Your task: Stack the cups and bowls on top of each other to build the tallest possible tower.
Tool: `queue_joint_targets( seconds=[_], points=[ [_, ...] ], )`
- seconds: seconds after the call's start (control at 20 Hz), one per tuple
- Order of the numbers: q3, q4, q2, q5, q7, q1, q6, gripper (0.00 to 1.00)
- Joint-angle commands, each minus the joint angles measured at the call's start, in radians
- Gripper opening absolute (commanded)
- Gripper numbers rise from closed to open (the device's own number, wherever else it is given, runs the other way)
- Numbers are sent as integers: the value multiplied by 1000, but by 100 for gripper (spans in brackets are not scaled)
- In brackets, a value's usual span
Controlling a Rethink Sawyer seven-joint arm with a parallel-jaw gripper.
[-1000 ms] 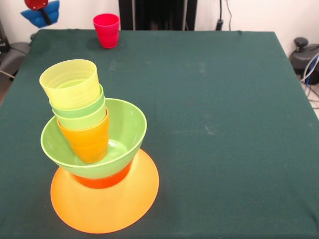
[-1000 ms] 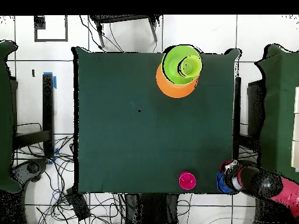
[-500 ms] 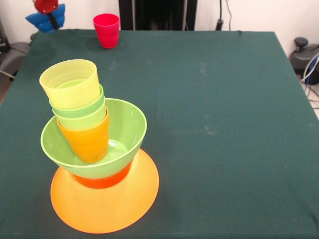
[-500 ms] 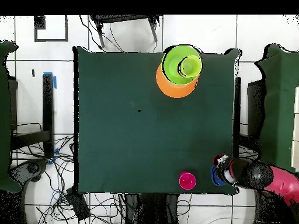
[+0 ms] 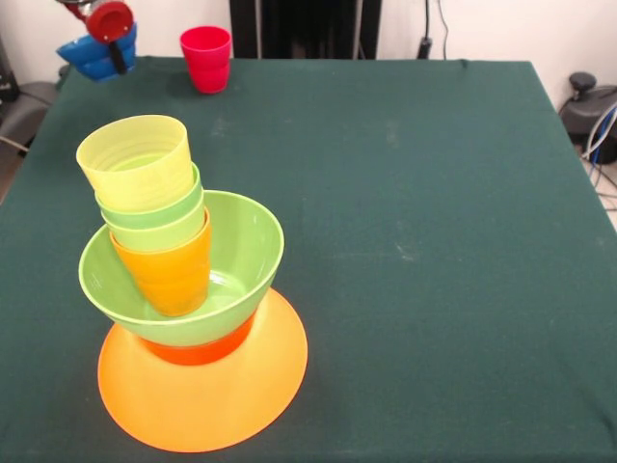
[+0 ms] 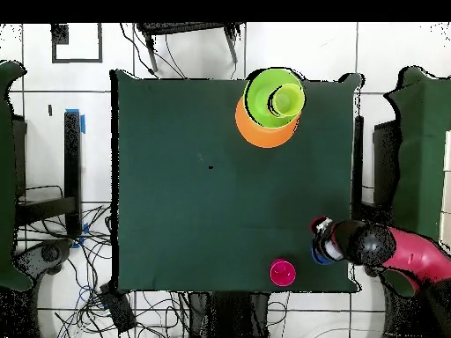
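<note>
- Gripper (image 5: 108,39) hangs at the table's far-left corner, clamped on the small blue bowl (image 5: 96,58).
- Bowl looks light, stiff, glossy; hold its rim.
- Tower (image 5: 178,289) stands near-left; red cup (image 5: 206,58) far.

Glossy smooth plastic bowls (image 5: 231,253), cups (image 5: 137,159); matt green cloth over table (image 5: 434,212).

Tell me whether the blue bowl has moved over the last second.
Yes. In the front view the blue bowl, carried by the tool, has moved right and slightly down, closer to the red cup, which has stayed put.
</note>
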Motion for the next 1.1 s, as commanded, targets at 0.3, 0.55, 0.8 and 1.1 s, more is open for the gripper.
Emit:
queue_joint_targets(
  seconds=[0.3, 0.55, 0.8, 1.1],
  points=[
    [-71, -215, 16, -142, -137, 188, 100, 0],
    [-97, -235, -5, -145, -148, 226, 141, 0],
    [-120, -194, -72, -109, -162, 240, 190, 0],
    [-102, -156, -153, -47, -202, 230, 295, 0]
  ],
)
